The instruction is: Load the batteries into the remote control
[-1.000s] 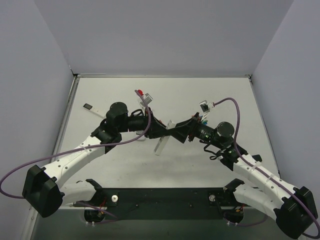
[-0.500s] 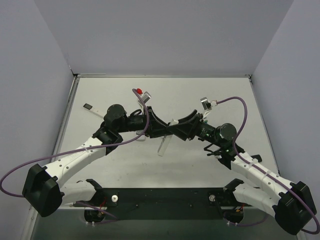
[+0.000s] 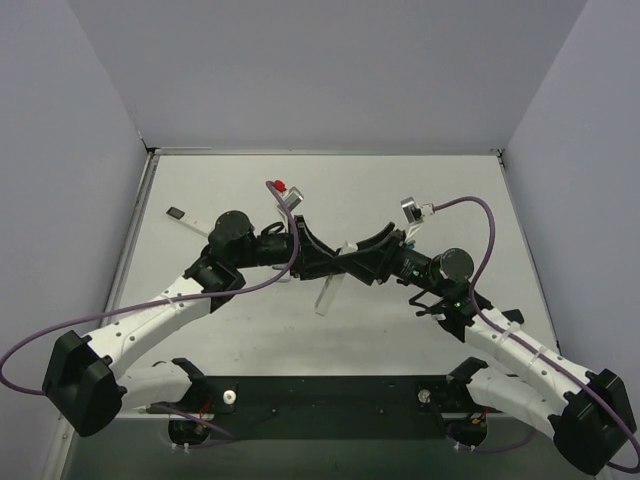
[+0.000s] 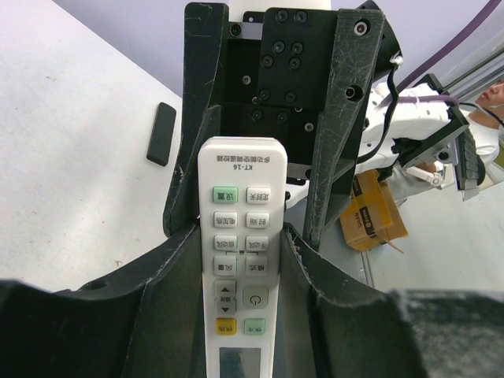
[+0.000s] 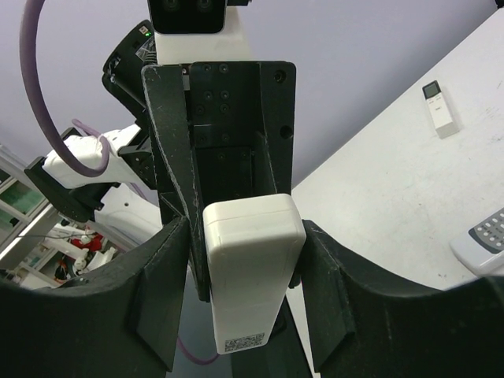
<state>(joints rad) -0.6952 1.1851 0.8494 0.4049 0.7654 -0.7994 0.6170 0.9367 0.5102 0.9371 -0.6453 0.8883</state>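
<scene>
Above the table (image 3: 430,190) the remote control (image 3: 329,287) is clamped by the left gripper (image 4: 240,236) and the right gripper (image 5: 244,232), its button face showing to the left wrist, its plain back (small label) to the right, and a shorter remote (image 5: 439,106) lying beyond.

The remote control (image 3: 329,284) is long, slim and white, held clear of the table at the centre of the overhead view, tilted with its lower end towards the lower left. The left gripper (image 4: 240,230) and right gripper (image 5: 246,228) clamp its sides. Its face shows rows of pale buttons and a greyish screen; its back is plain with a small label. What looks like one red battery (image 3: 281,186) lies at upper centre.
</scene>
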